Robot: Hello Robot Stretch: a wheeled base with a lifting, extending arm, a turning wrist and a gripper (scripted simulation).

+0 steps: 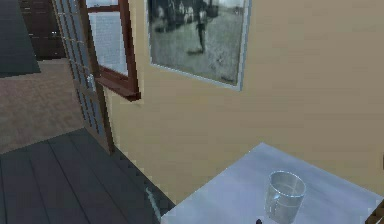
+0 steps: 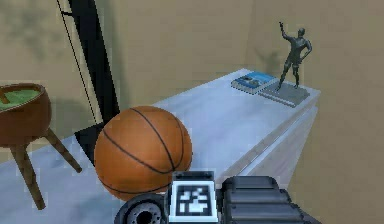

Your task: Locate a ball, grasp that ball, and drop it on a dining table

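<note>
An orange basketball [image 2: 144, 151] with dark seams fills the lower middle of the arm side view, in front of a pale grey table top [image 2: 235, 118]. Right below it, at the bottom edge, are the gripper's dark body [image 2: 150, 211] and a white square with black marks [image 2: 195, 198]. The fingers' far end is hidden behind the ball, so I cannot tell whether the gripper holds it or whether it rests on the table. In the forward view the same pale table [image 1: 225, 190] shows as a corner at the lower right.
A clear drinking glass [image 1: 284, 197] stands on the table corner. A dark statue [image 2: 292, 58] and a flat book [image 2: 252, 82] sit at the table's far end. A wooden bowl on legs [image 2: 22, 112] stands at the left. Ahead are a framed picture [image 1: 198, 38], a wood-framed window [image 1: 110, 50] and a door [image 1: 80, 75].
</note>
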